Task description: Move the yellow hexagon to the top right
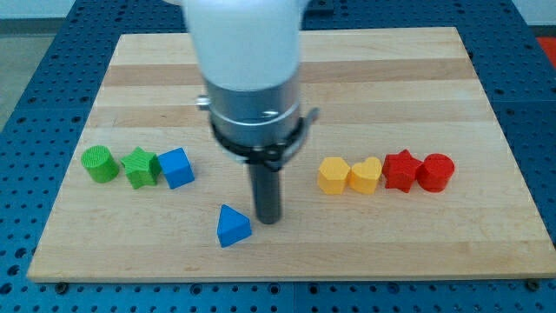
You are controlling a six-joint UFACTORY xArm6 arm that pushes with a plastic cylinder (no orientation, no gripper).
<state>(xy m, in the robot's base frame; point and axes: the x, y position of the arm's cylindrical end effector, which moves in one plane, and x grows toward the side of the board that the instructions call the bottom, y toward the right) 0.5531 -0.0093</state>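
Observation:
The yellow hexagon lies right of the board's middle, touching a yellow heart on its right. My tip rests on the board to the hexagon's lower left, well apart from it. A blue triangle lies just left of my tip, close beside it. The arm's white and grey body hangs over the board's top middle and hides what is behind it.
A red star and a red cylinder continue the row right of the heart. At the left lie a green cylinder, a green star and a blue cube. The wooden board sits on a blue perforated table.

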